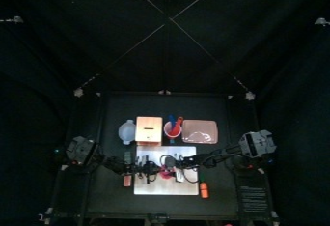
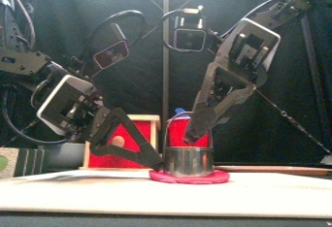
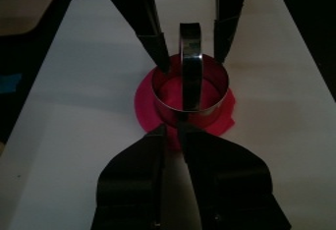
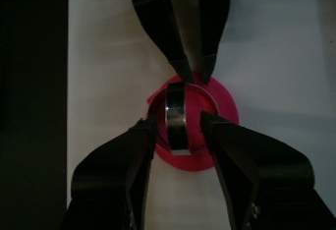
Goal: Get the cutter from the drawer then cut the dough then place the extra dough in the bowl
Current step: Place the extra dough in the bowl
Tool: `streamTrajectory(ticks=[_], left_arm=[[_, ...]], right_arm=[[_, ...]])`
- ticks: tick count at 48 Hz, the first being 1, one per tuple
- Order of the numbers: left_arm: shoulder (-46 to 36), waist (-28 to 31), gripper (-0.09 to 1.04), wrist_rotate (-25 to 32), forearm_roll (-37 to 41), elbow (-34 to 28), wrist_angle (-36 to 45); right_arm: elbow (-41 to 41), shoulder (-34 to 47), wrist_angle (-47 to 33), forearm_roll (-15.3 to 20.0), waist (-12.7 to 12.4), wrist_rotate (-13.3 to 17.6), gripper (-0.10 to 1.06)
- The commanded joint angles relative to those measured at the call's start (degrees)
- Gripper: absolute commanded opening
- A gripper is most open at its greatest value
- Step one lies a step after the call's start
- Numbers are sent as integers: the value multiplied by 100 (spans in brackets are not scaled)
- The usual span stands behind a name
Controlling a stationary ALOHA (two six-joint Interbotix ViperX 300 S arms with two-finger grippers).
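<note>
The white cutting board is taken as the stage, and all the action is found at its middle. Off the board's back left corner the blue-grey bowl is parked, well apart from the work. Over the board's middle the right gripper is poised from above, its jaws open on either side of a metal handle. The left gripper is set low, just left of the board's middle. Its jaws are drawn almost together at the rim of the pink dough, and whether any dough is pinched between them cannot be told. The dough is spread flat on the board, and the round metal cutter, owner of that handle, is seated upright on it, inside its edge. The fetching is judged done and the cutting is in hand. Next, a firm downward press seems called for. After that, a straight lift of the cutter is needed, and the outer ring is to be peeled off for the bowl.
</note>
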Motion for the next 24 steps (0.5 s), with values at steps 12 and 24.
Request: streamTrajectory(ticks=[12, 24], left_arm=[[88, 26, 61, -18, -53, -132, -18], [97, 26, 61, 0, -79, -123, -9]], right_arm=[[-571, -97, 721, -35, -35, 9, 77], [-694, -9, 853, -53, -35, 9, 77]])
